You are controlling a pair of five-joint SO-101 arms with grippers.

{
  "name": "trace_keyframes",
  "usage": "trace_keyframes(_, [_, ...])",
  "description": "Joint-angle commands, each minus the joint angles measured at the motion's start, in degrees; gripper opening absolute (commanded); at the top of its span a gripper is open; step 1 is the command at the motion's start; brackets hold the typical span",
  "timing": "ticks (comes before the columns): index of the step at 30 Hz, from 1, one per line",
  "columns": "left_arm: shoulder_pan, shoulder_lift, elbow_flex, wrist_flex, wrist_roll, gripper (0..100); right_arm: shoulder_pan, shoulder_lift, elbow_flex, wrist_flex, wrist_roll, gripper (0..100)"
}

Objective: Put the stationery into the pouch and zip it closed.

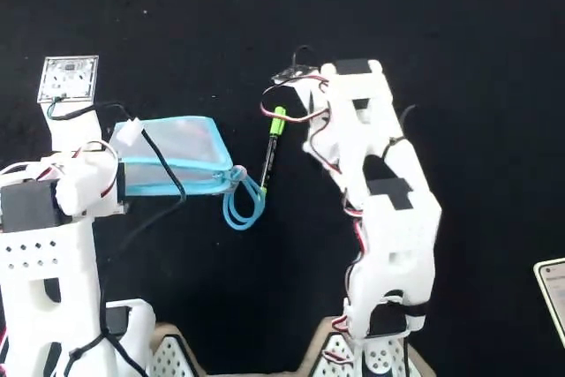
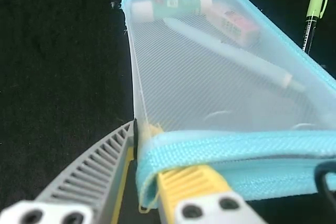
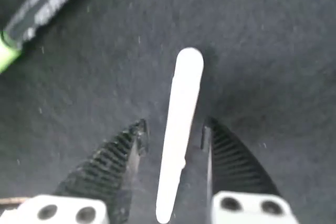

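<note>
A translucent blue mesh pouch (image 1: 181,154) lies left of centre, its zip edge (image 2: 236,142) pinched by my left gripper (image 2: 147,150), which is shut on it. Inside the pouch I see a glue stick (image 2: 168,8), an eraser (image 2: 233,24) and a white pen (image 2: 226,53). A black pen with a green cap (image 1: 272,143) lies on the table just right of the pouch. My right gripper (image 3: 172,129) is low over the cloth, open, with a thin white stick (image 3: 181,108) lying between its fingers and small gaps on both sides.
The pouch's blue loop strap (image 1: 243,202) trails toward the front. The black tablecloth (image 1: 477,86) covers the whole table. A phone pokes in at the right edge. The right arm (image 1: 388,209) stands close beside the green-capped pen (image 3: 31,17).
</note>
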Motion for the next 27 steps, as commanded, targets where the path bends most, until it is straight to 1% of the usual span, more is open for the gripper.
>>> trace_keyframes(1, [-0.31, 0.35, -0.22, -0.97, 0.53, 3, -1.32, 2.77, -5.23, -6.24, -2.99, 15.5])
trace_keyframes(3, [-0.31, 0.35, -0.22, -0.88, 0.53, 3, -0.26, 5.32, -6.55, -8.18, -2.73, 15.2])
trace_keyframes(7, [-0.31, 0.35, -0.31, -0.79, 0.53, 3, 1.49, 9.27, -9.27, -8.35, -2.64, 14.0])
trace_keyframes(8, [-0.31, 0.35, -0.40, -0.79, 0.53, 3, 1.85, 9.71, -9.71, -8.35, -2.64, 10.9])
trace_keyframes(10, [-0.31, 0.35, -0.40, -0.79, 0.53, 3, 2.73, 9.45, -10.07, -8.70, -2.64, 0.8])
trace_keyframes(12, [-0.31, 0.35, -0.40, -0.79, 0.53, 3, 3.52, 7.69, -10.33, -7.74, -2.64, 2.0])
trace_keyframes(13, [-0.31, 0.35, -0.40, -0.79, 0.53, 3, 3.96, 6.37, -10.42, -6.68, -2.64, 0.8])
trace_keyframes(20, [-0.31, 0.35, -0.31, -0.88, 0.53, 3, 3.08, -9.19, -7.16, 2.29, -2.73, 1.1])
trace_keyframes(24, [-0.31, 0.35, -0.22, -0.88, 0.53, 3, 0.53, -22.64, 0.75, 2.55, -2.99, 1.1])
trace_keyframes(27, [-0.31, 0.35, -0.22, -0.88, 0.53, 3, -2.81, -34.86, 8.84, 2.29, -2.99, 1.1])
